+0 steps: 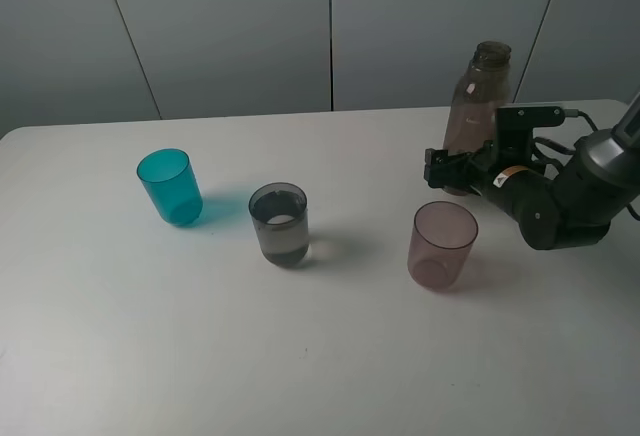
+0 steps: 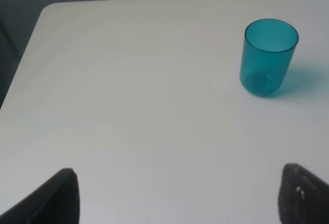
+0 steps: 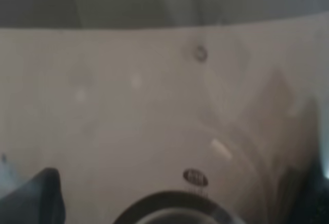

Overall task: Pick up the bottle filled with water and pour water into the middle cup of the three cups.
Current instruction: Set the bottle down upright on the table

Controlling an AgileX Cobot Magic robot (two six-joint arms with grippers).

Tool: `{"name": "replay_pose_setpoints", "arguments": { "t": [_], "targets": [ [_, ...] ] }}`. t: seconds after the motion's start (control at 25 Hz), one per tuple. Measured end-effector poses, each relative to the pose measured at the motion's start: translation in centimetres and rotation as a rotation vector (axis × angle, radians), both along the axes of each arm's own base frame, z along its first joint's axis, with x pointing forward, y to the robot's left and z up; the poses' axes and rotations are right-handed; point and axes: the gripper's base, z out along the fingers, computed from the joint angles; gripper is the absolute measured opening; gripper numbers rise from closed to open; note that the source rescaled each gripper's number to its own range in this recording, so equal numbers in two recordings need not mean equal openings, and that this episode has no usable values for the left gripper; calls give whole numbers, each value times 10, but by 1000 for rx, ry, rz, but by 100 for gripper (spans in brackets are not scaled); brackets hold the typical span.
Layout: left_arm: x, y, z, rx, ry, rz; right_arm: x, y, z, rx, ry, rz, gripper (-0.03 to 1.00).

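Observation:
The smoky-brown bottle (image 1: 480, 106) stands upright on the white table at the back right. My right gripper (image 1: 447, 169) is at its lower part. In the right wrist view the bottle (image 3: 195, 131) fills the blurred frame between the two fingers, and contact does not show. The three cups stand in a row: teal (image 1: 168, 186), smoky grey in the middle (image 1: 279, 222), pinkish mauve (image 1: 442, 244). The middle cup seems to hold a little liquid. The left gripper (image 2: 177, 203) is open and empty, low over the table near the teal cup (image 2: 268, 57). It is out of the exterior view.
The mauve cup stands just in front of the right gripper and arm (image 1: 570, 196). The white table (image 1: 320, 356) has its back edge against a grey wall. Its left corner shows in the left wrist view (image 2: 46, 13).

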Motion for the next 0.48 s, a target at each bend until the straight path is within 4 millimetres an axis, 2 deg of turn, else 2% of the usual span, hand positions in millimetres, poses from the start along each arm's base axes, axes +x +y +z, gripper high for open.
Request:
{"name": "replay_pose_setpoints", "arguments": {
  "t": [0.48],
  "targets": [
    [0, 0, 0, 0, 0, 0, -2, 0, 11, 2, 78, 1, 100]
  ]
}}
